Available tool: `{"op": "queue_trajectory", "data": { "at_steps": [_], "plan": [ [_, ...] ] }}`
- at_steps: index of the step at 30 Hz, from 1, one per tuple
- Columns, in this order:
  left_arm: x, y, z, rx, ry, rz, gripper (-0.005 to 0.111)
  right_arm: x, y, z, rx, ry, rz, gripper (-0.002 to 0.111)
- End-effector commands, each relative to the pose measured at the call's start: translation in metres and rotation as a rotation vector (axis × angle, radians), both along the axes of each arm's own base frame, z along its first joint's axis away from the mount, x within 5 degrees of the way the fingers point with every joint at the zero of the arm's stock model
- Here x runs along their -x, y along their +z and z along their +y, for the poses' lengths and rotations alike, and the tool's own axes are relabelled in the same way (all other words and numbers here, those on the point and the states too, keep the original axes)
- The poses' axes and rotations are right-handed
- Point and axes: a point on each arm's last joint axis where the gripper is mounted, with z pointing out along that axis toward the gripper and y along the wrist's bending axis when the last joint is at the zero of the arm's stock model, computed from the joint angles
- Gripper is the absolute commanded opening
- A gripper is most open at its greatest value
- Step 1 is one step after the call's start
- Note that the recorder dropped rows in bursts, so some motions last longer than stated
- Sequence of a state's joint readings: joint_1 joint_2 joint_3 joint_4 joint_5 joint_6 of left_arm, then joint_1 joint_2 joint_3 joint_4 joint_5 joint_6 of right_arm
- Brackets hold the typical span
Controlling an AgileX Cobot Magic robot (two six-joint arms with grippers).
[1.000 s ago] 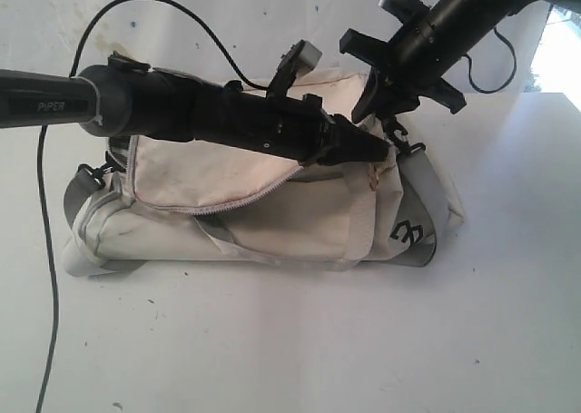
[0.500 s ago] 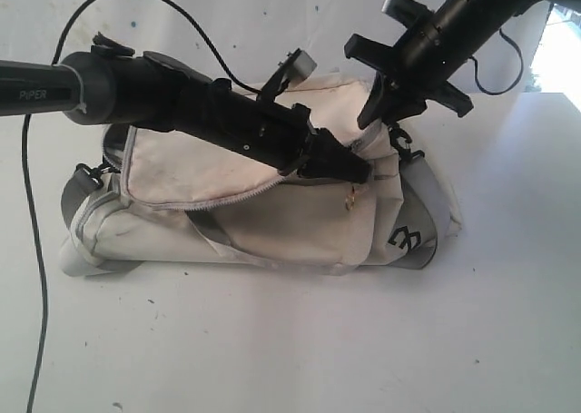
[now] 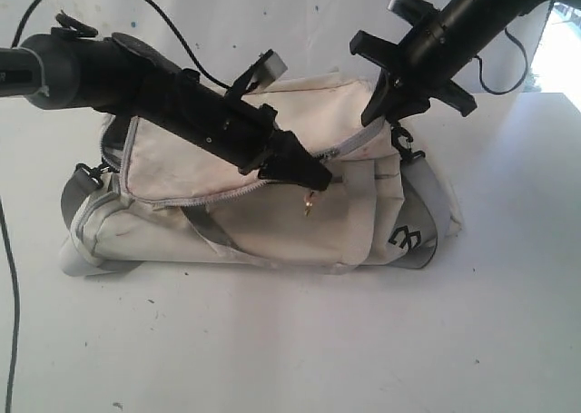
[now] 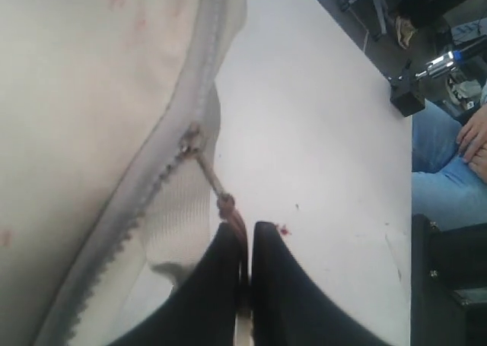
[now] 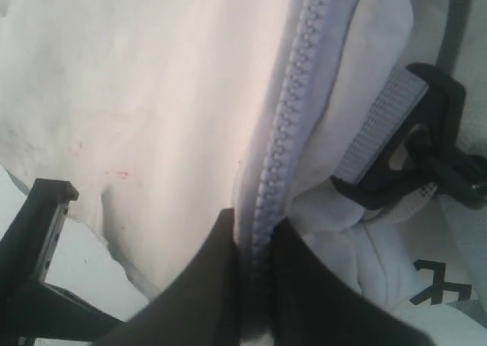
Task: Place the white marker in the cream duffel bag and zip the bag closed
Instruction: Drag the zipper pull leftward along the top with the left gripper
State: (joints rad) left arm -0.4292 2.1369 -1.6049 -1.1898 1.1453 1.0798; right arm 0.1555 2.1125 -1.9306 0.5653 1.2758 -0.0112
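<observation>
The cream duffel bag (image 3: 272, 231) lies on its side on the white worktop (image 3: 363, 340), under both arms. The left gripper (image 3: 313, 175) reaches across the bag's top flap. In the left wrist view its fingers (image 4: 221, 285) are pressed together on the knotted pull cord (image 4: 217, 186), which runs taut from the fingertips up to the grey zipper slider (image 4: 190, 138) just ahead of them.

The right gripper (image 3: 386, 104) comes down on the bag's far end, well apart from the left one. In its wrist view the jaws are narrow and pinch the grey zipper (image 5: 293, 125) and the cream fabric edge beside it. Close beside this gripper, a black clip (image 5: 430, 152) hangs on grey webbing (image 5: 380, 125).
</observation>
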Motion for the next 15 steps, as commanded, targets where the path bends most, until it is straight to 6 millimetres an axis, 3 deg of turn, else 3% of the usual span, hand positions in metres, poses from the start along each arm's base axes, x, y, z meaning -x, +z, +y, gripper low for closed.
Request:
{"op": "queue_trajectory", "data": {
  "at_steps": [1,8,15],
  "plan": [
    [0.010,0.005,0.021,-0.091,-0.049,0.042,0.000,-0.007,0.003,-0.016,0.022,-0.048,-0.064,0.000],
    [0.007,0.021,0.060,-0.125,0.043,0.042,0.000,-0.008,0.003,-0.019,0.035,-0.051,-0.066,0.000],
    [-0.002,0.039,0.112,-0.229,0.157,0.007,0.000,-0.008,-0.001,-0.028,0.137,-0.064,-0.067,0.000]
  ]
}}
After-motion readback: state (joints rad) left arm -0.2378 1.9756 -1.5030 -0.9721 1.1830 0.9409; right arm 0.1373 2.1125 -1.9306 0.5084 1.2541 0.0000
